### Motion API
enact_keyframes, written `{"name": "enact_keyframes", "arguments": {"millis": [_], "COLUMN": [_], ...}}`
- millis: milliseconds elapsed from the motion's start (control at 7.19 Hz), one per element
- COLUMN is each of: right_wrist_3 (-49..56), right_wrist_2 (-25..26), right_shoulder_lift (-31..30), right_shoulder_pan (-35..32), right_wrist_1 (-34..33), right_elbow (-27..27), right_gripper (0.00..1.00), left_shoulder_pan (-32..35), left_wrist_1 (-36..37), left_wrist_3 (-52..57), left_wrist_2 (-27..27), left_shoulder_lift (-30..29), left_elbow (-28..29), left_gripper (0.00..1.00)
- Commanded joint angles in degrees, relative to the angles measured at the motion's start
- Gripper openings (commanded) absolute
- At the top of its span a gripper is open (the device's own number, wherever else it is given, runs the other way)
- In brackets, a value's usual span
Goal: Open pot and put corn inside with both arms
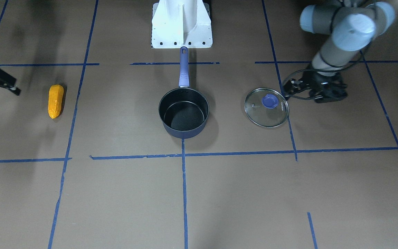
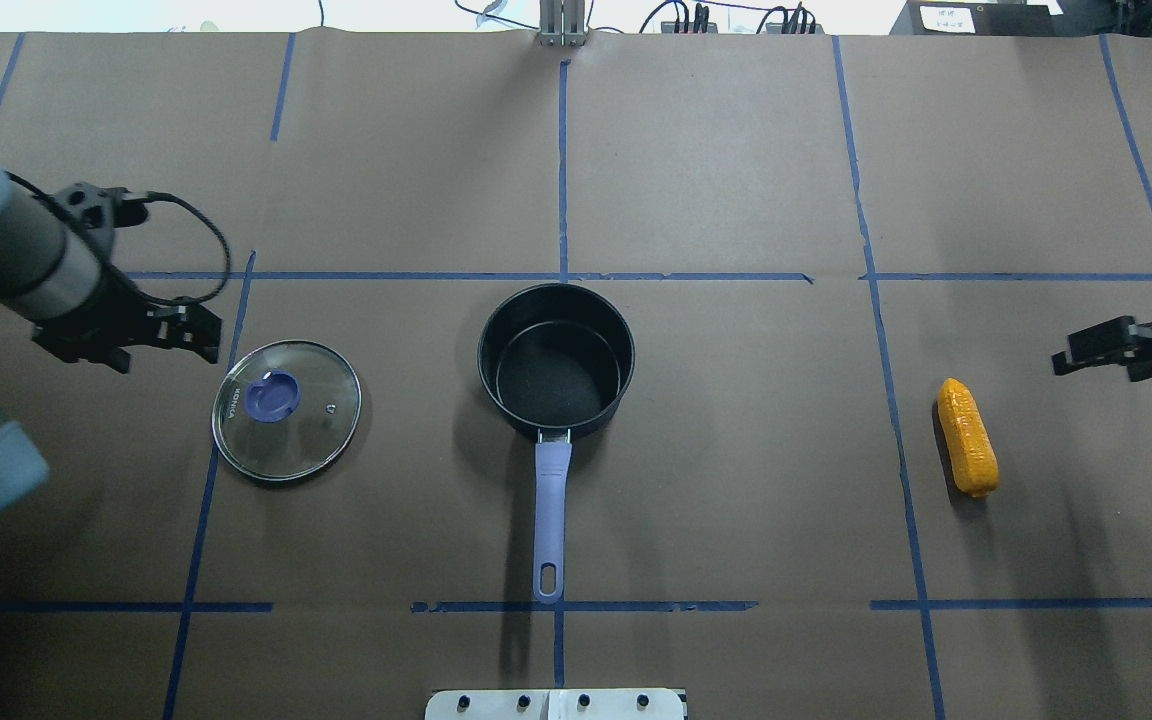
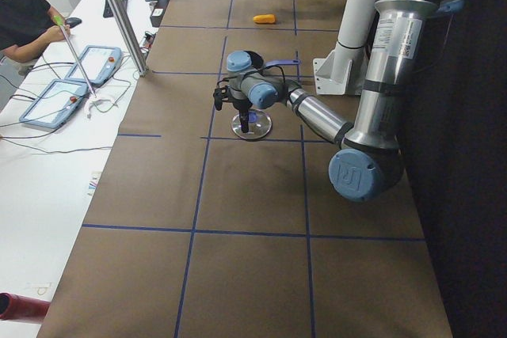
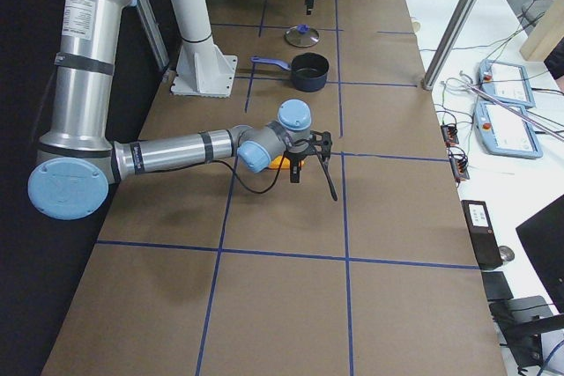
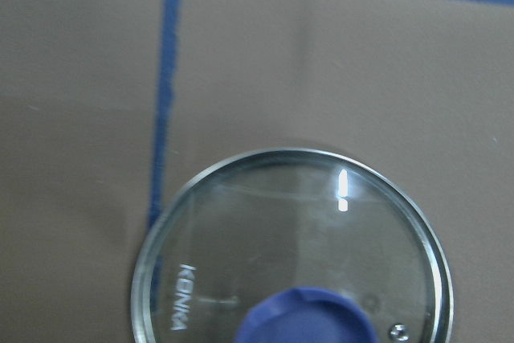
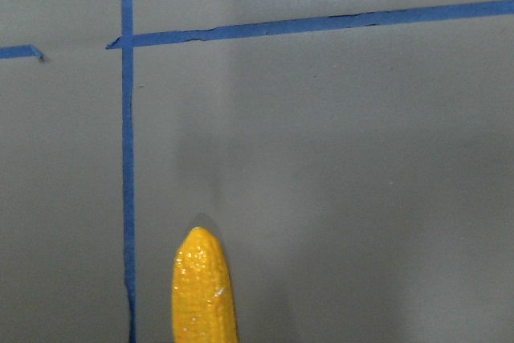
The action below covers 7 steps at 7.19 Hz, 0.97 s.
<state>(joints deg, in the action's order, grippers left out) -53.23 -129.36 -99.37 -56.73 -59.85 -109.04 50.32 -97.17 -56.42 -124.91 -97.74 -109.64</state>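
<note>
Two grippers, both open | left gripper hangs just beside the lid, toward the worktop's left edge | right gripper hangs near the corn, lying by the right edge | pot uncovered mid-worktop, handle toward the robot-side edge

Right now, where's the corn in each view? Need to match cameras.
Front-facing: corn at left, mid-height.
Overhead: corn at right, below centre.
Exterior left: corn top centre, far end of table.
Exterior right: corn centre, mostly hidden behind the right arm.
Left wrist: not in it.
Right wrist: corn at bottom edge, left of centre.
Shared landmark: the pot, mid-table.
</note>
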Motion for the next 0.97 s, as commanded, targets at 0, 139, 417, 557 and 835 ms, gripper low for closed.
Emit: {"name": "enact_keyframes", "arguments": {"millis": [0, 139, 417, 557, 835], "right_wrist_3": [-8.29, -8.29, -7.59, -7.68, -7.77], "right_wrist_2": [8.39, 10.34, 10.36, 10.36, 10.36], "right_shoulder_lift": [0.93, 1.37, 2.77, 3.91, 4.27], "right_shoulder_pan": [10.02, 12.24, 14.53, 14.98, 15.25], "right_wrist_1": [0.87, 0.87, 0.96, 1.13, 1.14], "right_elbow": [0.74, 0.93, 4.25, 5.67, 6.38], "right_gripper": [0.98, 0.97, 0.93, 0.92, 0.64], "left_shoulder_pan": [3.55, 3.64, 3.55, 3.64, 3.64], "left_wrist_1": [0.05, 0.14, 0.31, 0.31, 0.40], "left_wrist_3": [4.48, 4.48, 4.13, 4.04, 3.86], "left_wrist_2": [-1.65, -1.65, -1.47, -1.47, -1.47], "left_shoulder_lift": [2.81, 2.90, 2.90, 2.90, 2.90], "left_elbow": [-0.92, -1.27, -1.71, -1.80, -1.89], "left_gripper": [1.00, 1.00, 1.00, 1.00, 1.00]}}
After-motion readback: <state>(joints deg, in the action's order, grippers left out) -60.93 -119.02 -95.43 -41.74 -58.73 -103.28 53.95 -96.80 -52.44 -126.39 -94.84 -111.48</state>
